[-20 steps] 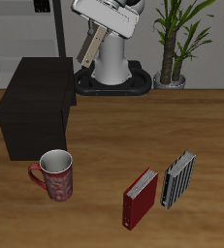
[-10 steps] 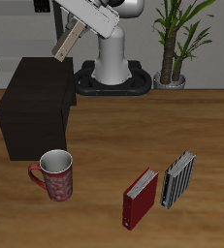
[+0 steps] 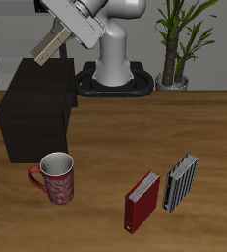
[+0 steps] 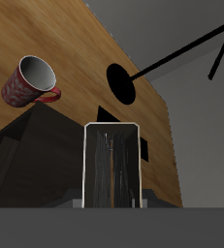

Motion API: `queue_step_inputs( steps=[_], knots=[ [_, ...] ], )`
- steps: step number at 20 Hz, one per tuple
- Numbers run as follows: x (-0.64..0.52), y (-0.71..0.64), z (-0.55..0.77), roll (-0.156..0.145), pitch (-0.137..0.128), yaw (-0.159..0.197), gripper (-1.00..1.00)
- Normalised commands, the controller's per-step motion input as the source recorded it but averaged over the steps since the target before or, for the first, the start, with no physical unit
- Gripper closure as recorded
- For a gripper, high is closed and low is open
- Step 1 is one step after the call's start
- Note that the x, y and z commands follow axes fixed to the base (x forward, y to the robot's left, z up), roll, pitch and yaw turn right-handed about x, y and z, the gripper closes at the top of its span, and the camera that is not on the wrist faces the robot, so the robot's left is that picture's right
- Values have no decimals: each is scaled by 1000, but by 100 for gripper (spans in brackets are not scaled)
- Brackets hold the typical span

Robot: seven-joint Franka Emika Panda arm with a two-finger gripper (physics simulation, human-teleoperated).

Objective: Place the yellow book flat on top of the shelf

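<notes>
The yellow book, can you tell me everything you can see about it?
The small thin tan-yellow book is held in the robot's claw, up in the air over the big dark brown-black boxy shelf. It hangs tilted, not flat, and touches only the claw. The wrist view shows its dark face with a pale rim.

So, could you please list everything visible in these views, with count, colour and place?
Thin tan-yellow book: one, held tilted in the gripper above the shelf.
Boxy dark brown-black shelf: one, on the table.
Red patterned mug: one, in front of the shelf, upright.
Red book: one, standing near the table's front edge.
Black-and-grey striped book: one, standing beside the red book.
Wooden table: one, brown.
Potted green plant: one, behind the table.
Gripper: one, white arm, shut on the yellow book.
</notes>
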Motion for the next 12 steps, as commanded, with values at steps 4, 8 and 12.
queue_step_inputs(
  steps=[4,8,12],
  knots=[
    [106,-255,-207,-80,34,-14,100],
    [71,-157,-234,-41,37,-4,100],
    [74,-258,-187,-67,38,-12,100]
  ],
)
